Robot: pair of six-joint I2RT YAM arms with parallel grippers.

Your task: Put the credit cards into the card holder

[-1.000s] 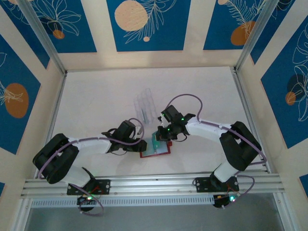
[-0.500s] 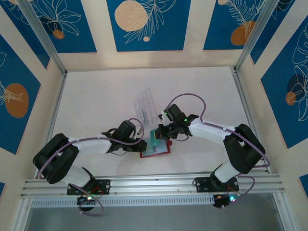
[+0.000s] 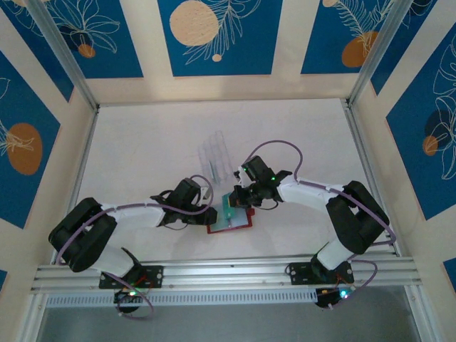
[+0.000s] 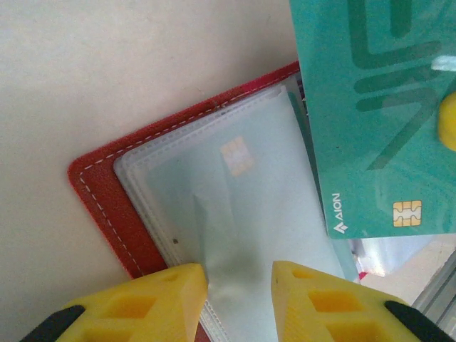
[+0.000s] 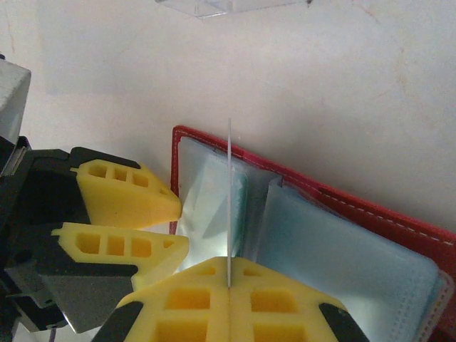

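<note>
Top external: left gripper (image 3: pixel 205 214) sits at the nine o'clock edge of the open holder (image 3: pixel 241 225), jaws part-closed about a sleeve; I cannot tell whether they pinch it. One stowed card (image 4: pixel 237 157) shows its chip through a sleeve. Over the fold, right gripper (image 3: pixel 237 201) is clamped on a card (image 3: pixel 229 207), edge-down and not yet in. Case (image 3: pixel 215 153) lies at the holder's twelve o'clock. Judged about midway: this card needs seating.
</note>
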